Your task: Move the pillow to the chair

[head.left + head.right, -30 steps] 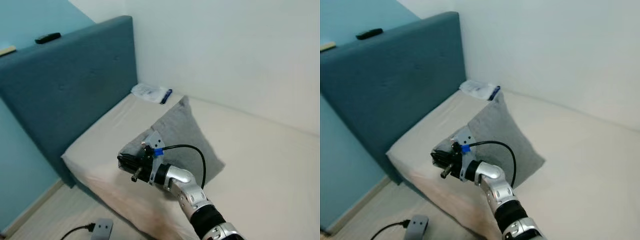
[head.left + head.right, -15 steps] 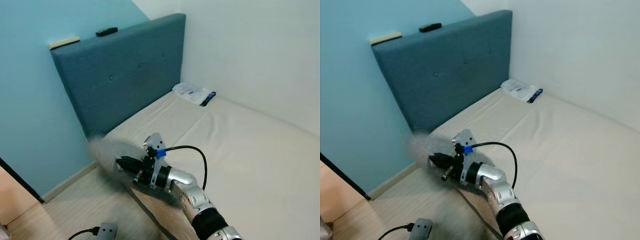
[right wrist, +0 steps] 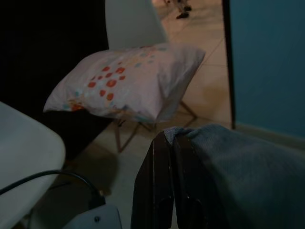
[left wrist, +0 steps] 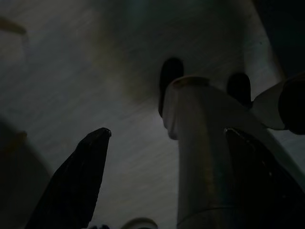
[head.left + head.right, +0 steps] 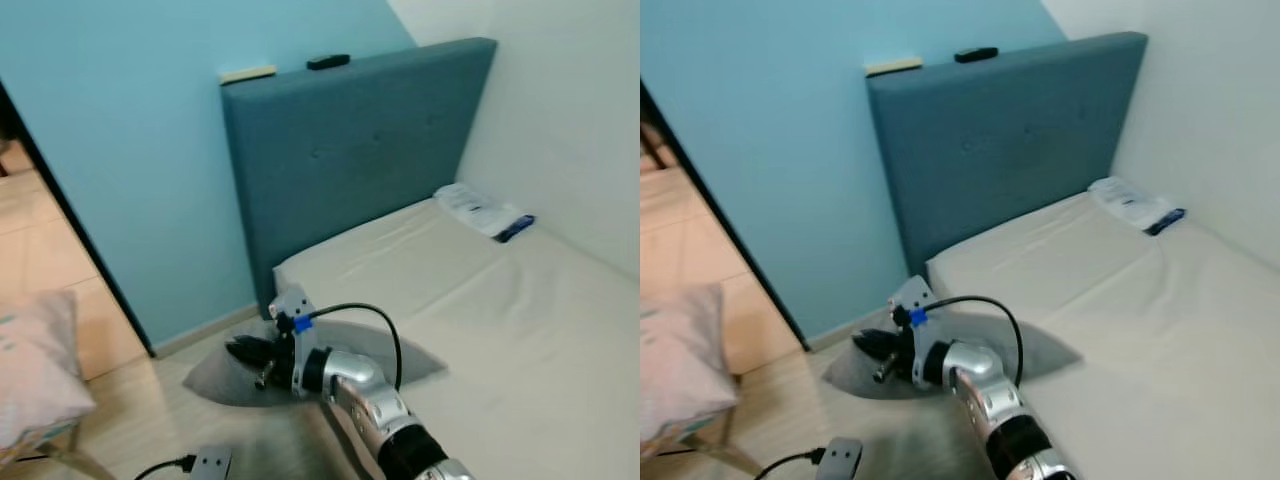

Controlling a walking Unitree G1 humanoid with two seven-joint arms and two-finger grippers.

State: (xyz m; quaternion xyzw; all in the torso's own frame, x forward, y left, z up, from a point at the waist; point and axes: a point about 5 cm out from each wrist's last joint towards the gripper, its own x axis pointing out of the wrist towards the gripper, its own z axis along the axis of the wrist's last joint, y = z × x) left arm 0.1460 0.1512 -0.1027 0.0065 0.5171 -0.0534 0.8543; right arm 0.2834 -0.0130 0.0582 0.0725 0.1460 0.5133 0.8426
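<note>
Right gripper (image 3: 167,191): fingers clamped on a corner of the grey pillow (image 5: 395,355).
Pillow position: held off the bed (image 5: 520,330), over the floor.
Chair (image 3: 131,24): far left, bearing a floral cushion (image 3: 126,81).
Left gripper (image 4: 162,176): view dark; fingers seemingly apart.

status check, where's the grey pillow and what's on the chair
Right hand shut on grey pillow, held off the bed. Chair already holds a floral pillow. Left hand idle.

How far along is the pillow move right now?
Done: the grey pillow is pinched in the right gripper, partly off the bed. In hand: carrying it toward the chair, which holds a floral cushion. Left: reach the chair and set it down.
</note>
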